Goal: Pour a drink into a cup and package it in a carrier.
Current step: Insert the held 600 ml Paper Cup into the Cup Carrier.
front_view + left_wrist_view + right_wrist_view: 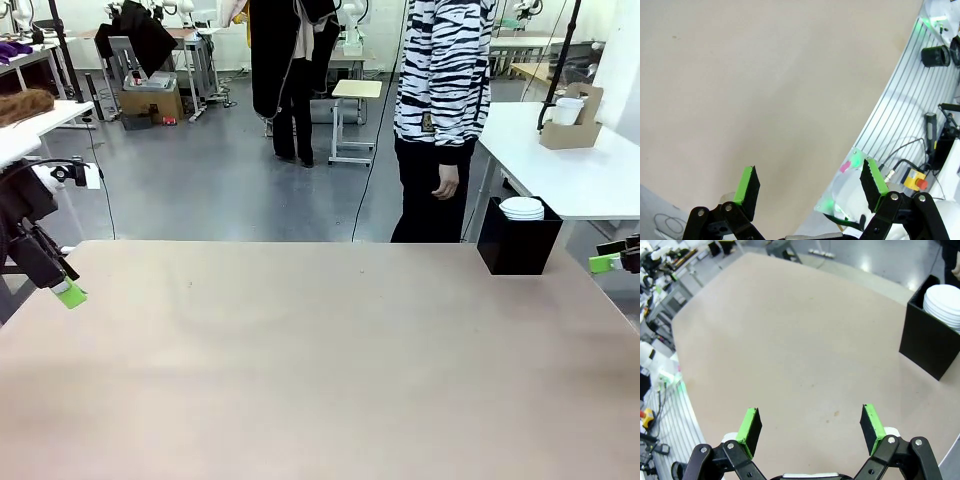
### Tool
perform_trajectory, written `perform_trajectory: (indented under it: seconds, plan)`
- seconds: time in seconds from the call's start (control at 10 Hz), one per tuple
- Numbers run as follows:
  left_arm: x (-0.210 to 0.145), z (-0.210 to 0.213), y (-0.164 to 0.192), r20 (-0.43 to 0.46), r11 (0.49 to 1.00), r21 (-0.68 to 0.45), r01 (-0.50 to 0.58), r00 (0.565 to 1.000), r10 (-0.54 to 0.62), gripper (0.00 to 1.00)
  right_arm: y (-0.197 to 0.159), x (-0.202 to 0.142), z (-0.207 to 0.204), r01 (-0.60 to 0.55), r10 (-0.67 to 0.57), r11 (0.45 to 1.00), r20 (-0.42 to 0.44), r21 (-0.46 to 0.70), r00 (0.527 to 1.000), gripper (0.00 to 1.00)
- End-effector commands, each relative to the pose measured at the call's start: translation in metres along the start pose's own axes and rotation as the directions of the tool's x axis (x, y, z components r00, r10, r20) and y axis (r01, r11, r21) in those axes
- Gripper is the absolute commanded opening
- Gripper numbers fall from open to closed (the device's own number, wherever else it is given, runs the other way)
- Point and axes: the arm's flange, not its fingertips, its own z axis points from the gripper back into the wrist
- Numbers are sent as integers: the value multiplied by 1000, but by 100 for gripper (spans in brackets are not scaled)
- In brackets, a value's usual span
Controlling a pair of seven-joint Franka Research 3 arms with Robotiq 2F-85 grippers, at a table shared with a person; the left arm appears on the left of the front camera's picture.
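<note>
Nearest the robot, the left gripper (810, 192) is hanging at the desk's (320, 360) nine o'clock edge with its fingers (748, 190) spread and grasping nothing. The right gripper (810, 427) is waiting at the three o'clock edge, equally released and empty. Farther out, a black box (518, 245) stacked with what are probably white lids (522, 208) is sitting at the desk's two o'clock corner, nearer the right arm. Beyond it, the person (445, 110) is standing at one o'clock, one hand (446, 182) hanging. On a far white table (580, 170), the cup (567, 110) is resting upright in the carrier (575, 125), well apart from both grippers; the drink is not on the desk yet.
</note>
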Motion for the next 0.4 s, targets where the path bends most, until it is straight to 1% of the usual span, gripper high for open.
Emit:
perform_trajectory:
  seconds: [0.0,0.3]
  plan:
    - [-1,2,0,1,1000,-6,1,1000,-1,100,0,-1,2,-16,16,1000,12,4,1000,100]
    - [-1,2,0,1,1000,-6,1,1000,-1,100,0,-1,2,-16,16,1000,12,4,1000,100]
